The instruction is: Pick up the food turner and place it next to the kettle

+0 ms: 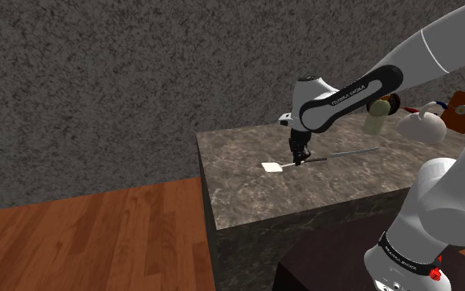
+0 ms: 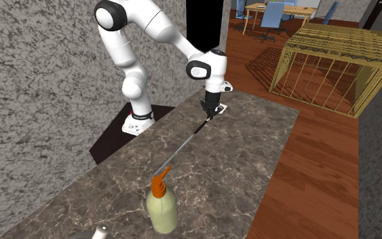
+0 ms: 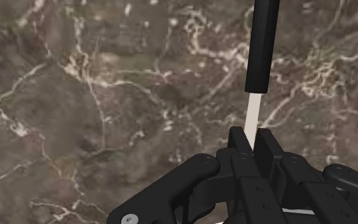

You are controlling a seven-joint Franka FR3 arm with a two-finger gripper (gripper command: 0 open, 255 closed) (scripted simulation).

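1. White-bladed food turner (image 1: 272, 166) with black handle lies on the dark marble counter (image 1: 247, 194).
2. Black two-finger gripper (image 1: 299, 159) is clamped on its pale shaft.
3. White kettle (image 1: 423, 126) stands at the gripper's two o'clock in the shoulder view, well apart.

White Franka arm with dark joints (image 1: 437, 45) arches over, elbow high, forearm angling down. The wrist is bent and the all-black two-finger gripper (image 3: 255, 137) points straight down, sitting low. Fingers (image 3: 240, 145) are squeezed in tight, clasping the thin pale shank of the black-handled food turner (image 3: 254, 114) between them.
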